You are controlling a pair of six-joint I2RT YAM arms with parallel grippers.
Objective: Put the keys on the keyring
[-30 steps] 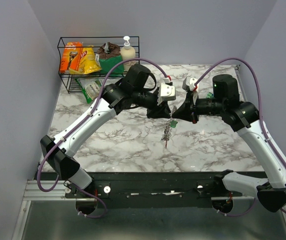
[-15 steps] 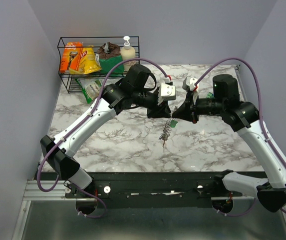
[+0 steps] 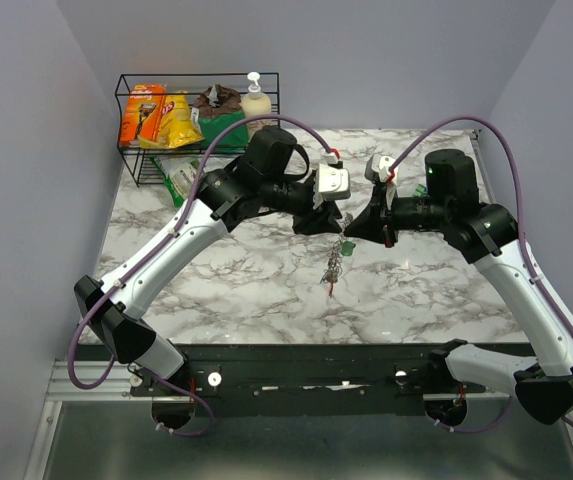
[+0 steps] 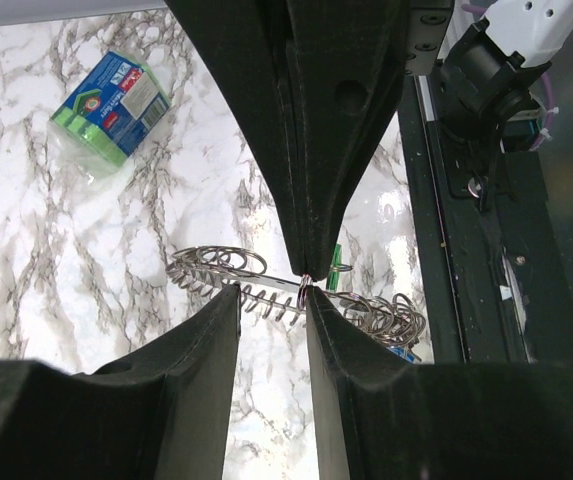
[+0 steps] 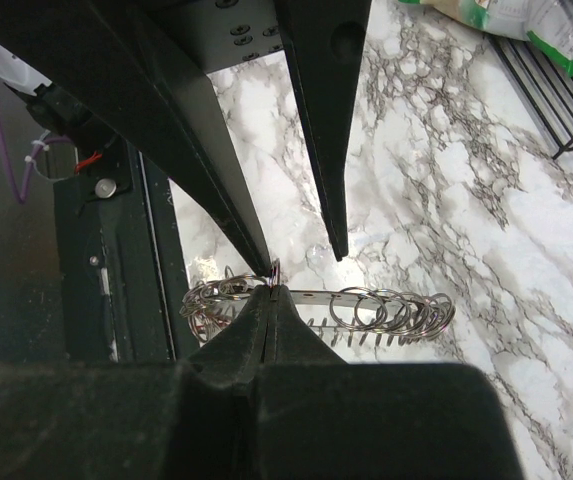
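The keyring, a metal strip crowded with silver rings, hangs above the marble between both grippers. It runs across the left wrist view and the right wrist view. A green key and a red key hang on it. My right gripper is shut on one small ring of the bundle; its closed tips come down from above in the left wrist view. My left gripper faces it, jaws apart with both tips on the same side of the strip, one fingertip right beside the pinched ring.
A wire basket at the back left holds snack packets and a soap bottle. A green packet lies on the marble beside it. The black rail marks the table's near edge.
My left gripper's jaws have spread a little wider and the left arm has shifted slightly left. The hanging keyring has swung a bit. The right arm is still.
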